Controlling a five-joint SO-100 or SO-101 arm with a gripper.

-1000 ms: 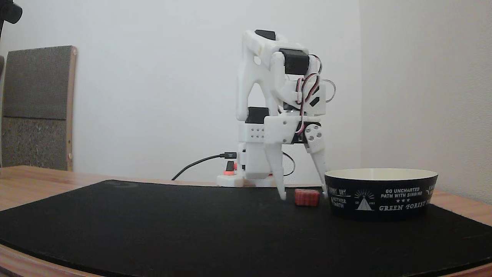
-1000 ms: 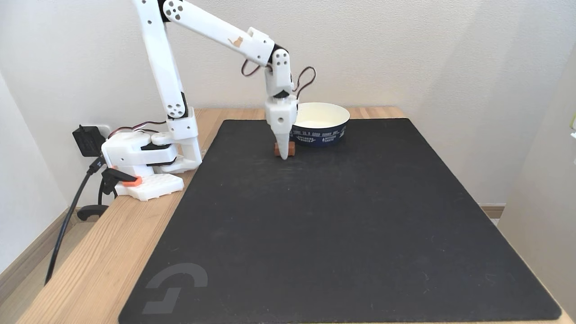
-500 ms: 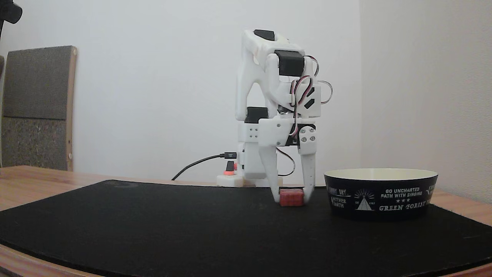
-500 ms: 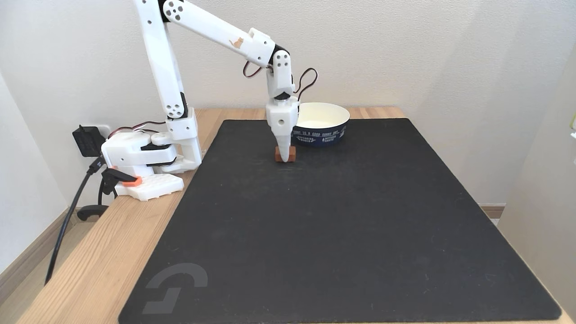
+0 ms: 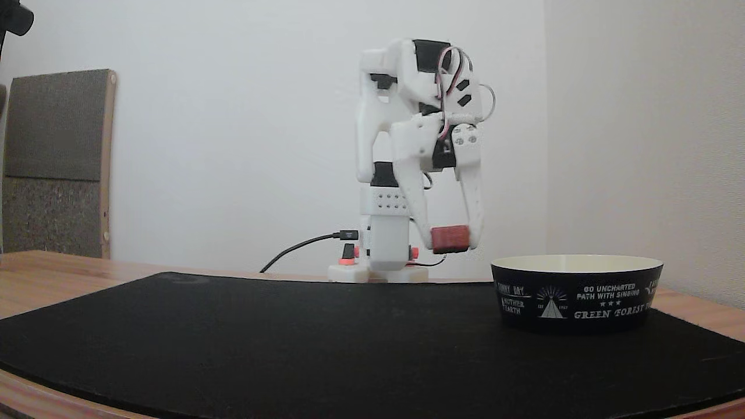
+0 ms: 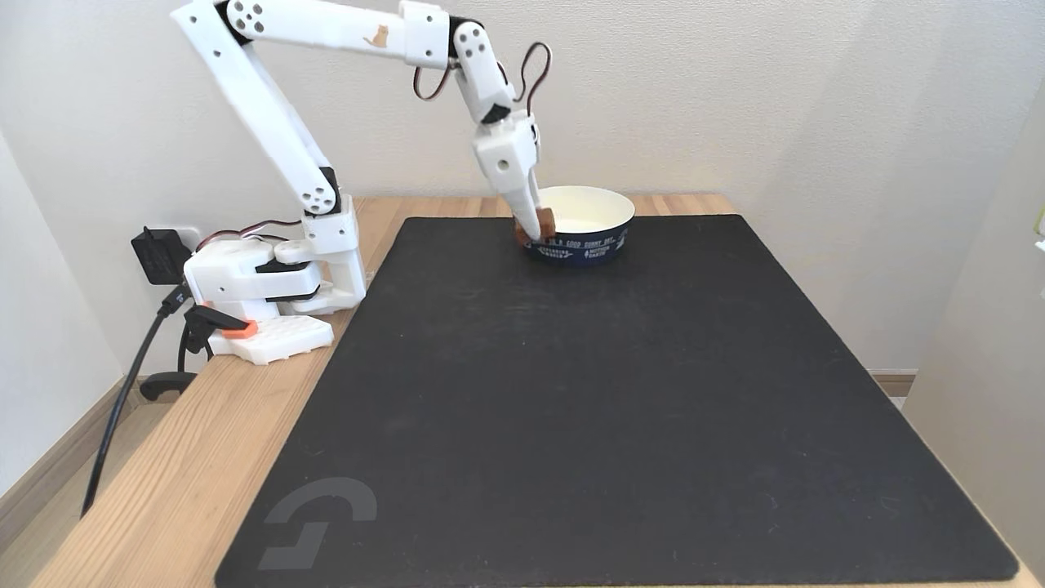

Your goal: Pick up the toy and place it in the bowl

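While the toy (image 5: 450,238) sat on the black mat (image 5: 291,343) a second ago with the fingers straddling it, you now have it lifted clear, clamped between the two fingers of the hand (image 5: 453,247). In the low fixed view it hangs above the mat, about level with or a little above the rim of the bowl (image 5: 576,294) and to the left of it. In the high fixed view the toy (image 6: 542,222) sits against the bowl's (image 6: 608,211) near-left rim; whether it is over the opening yet, you cannot tell from that angle.

Judgement: grasp done, lift done. What's left for you is a short carry toward the bowl and a release. Rim clearance looks thin, so watch for a clip on the edge.

Lettering on the bowl, low view: "GO UNCHARTED PATH WITH SINGING", three stars, "GREEN FOREST", "SUNNY DAY", "MOTHER EARTH", a tent emblem. High view reads partly "IS A GOOD SUNNY DAY". Grey logo mark (image 6: 317,521) on the mat's near corner. Small cat sticker (image 6: 376,34) on the forearm link.
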